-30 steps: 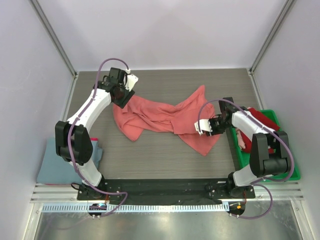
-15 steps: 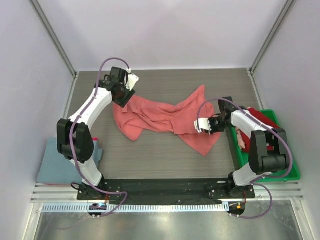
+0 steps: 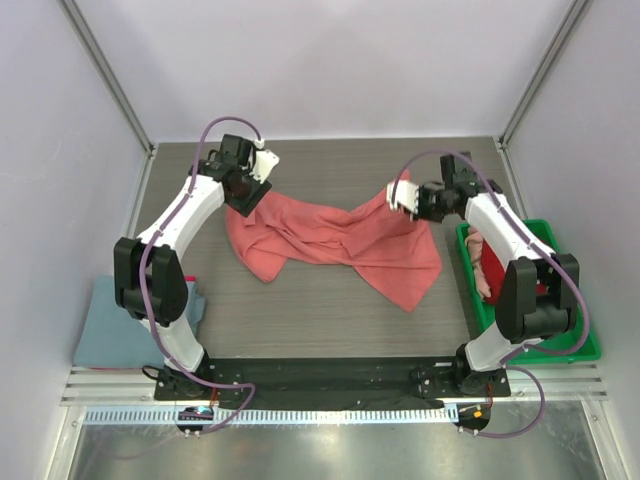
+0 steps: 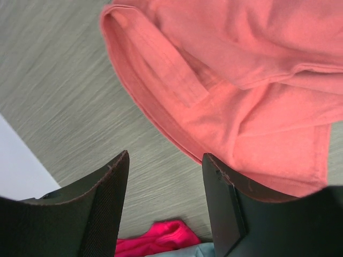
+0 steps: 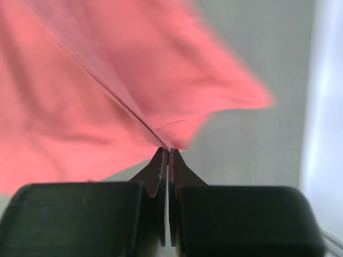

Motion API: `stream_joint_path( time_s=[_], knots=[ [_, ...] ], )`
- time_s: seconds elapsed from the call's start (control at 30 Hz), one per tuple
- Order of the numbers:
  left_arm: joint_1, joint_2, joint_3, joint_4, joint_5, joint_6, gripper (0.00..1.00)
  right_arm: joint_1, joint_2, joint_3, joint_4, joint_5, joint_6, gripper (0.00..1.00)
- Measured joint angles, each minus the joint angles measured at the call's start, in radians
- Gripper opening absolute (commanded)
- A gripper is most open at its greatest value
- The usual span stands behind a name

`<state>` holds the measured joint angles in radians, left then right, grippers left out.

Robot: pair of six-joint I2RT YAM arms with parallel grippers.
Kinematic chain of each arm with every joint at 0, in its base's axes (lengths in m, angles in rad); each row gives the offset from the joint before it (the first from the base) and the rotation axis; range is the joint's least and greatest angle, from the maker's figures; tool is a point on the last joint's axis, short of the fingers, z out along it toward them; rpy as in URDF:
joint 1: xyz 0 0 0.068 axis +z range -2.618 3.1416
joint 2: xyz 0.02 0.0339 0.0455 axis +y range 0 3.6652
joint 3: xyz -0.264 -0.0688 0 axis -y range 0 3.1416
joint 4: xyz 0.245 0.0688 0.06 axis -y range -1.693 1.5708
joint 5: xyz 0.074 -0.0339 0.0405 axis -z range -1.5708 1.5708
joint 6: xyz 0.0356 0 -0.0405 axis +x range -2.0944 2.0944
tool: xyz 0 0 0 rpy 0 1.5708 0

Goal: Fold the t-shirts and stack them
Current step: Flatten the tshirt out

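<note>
A coral-pink t-shirt (image 3: 330, 240) lies crumpled across the middle of the table. My right gripper (image 3: 403, 195) is shut on its far right edge and holds that edge lifted; the wrist view shows the cloth (image 5: 107, 96) pinched between the closed jaws (image 5: 168, 155). My left gripper (image 3: 247, 195) is open above the shirt's far left corner; its wrist view shows the shirt's hem (image 4: 177, 107) below and between the spread fingers (image 4: 104, 214). A folded light-blue shirt (image 3: 110, 325) lies at the table's left edge.
A green bin (image 3: 575, 340) at the right holds red and pink garments (image 3: 490, 265). A bright pink cloth (image 4: 161, 238) shows near the light-blue one in the left wrist view. White walls and metal posts enclose the table.
My right gripper has moved from the shirt's near right part toward the back, carrying the cloth edge with it and spreading the right side. The left arm has stayed still.
</note>
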<state>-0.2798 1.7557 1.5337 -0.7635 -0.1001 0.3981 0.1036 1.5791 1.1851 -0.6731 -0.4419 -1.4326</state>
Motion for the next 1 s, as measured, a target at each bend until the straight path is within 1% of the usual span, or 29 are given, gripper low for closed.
stream_joint_path(
  time_s=[0.07,0.1,0.23,0.37,0.5,0.67,0.77,1.0],
  knots=[
    [0.0,-0.001,-0.001,-0.014,0.025,0.01,0.54,0.0,-0.001,0.098,0.047,-0.008,0.109,0.01],
    [-0.001,-0.001,-0.001,-0.021,0.039,0.014,0.46,0.0,-0.001,0.142,0.07,-0.009,0.16,0.01],
    [-0.013,0.02,0.03,-0.079,0.082,0.039,0.38,0.0,-0.001,0.246,0.14,-0.006,0.315,0.01],
    [-0.027,0.113,0.118,-0.119,0.101,0.051,0.38,0.003,0.007,0.262,0.169,0.001,0.401,0.01],
    [-0.032,0.209,0.139,-0.128,0.096,0.055,0.38,0.012,0.037,0.263,0.179,0.016,0.459,0.01],
    [-0.031,0.345,0.196,-0.139,0.063,0.055,0.38,0.02,0.049,0.263,0.18,0.034,0.491,0.01],
    [-0.031,0.371,0.198,-0.14,0.048,0.055,0.37,0.024,0.049,0.263,0.184,0.04,0.499,0.01],
    [-0.031,0.378,0.223,-0.129,0.007,0.055,0.36,0.027,0.049,0.263,0.188,0.048,0.512,0.01]
  ],
)
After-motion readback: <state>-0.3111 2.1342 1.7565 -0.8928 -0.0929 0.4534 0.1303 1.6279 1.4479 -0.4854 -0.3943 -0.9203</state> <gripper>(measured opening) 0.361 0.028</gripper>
